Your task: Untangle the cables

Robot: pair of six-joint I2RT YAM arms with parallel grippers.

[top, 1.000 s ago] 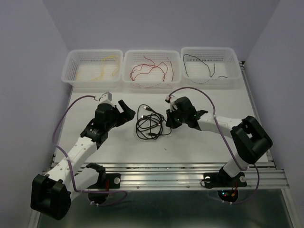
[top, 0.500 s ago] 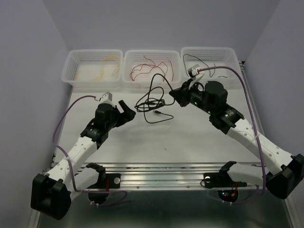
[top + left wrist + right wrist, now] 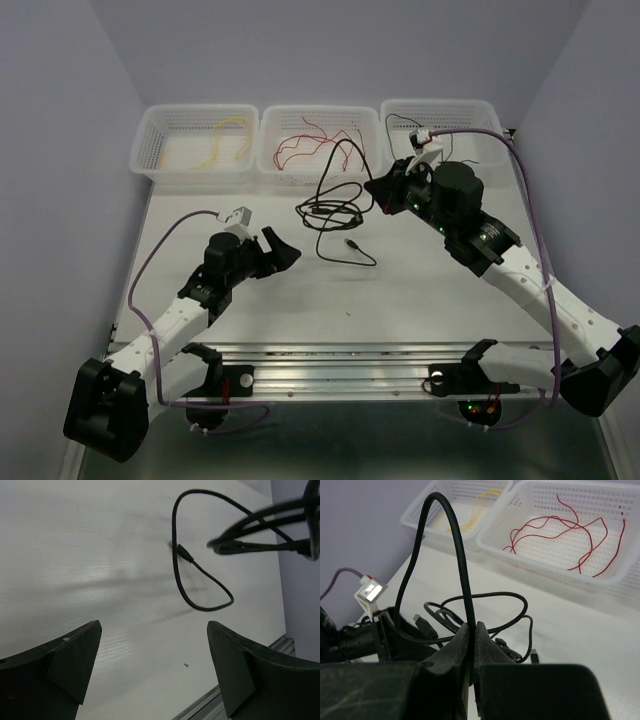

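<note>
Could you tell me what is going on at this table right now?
The right claw is shut on a black cable and holds part of it up in a loop, while the rest, with a plug end, hangs above the table. The left claw is open and holds nothing, low over the table beside the cable. At the far edge, the baskets already hold a yellow wire, red wires and a black wire.

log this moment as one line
right tool: shut on thin black plug-ended cable | left tool: open, empty | cable tail hanging above white table | state: tangled
</note>
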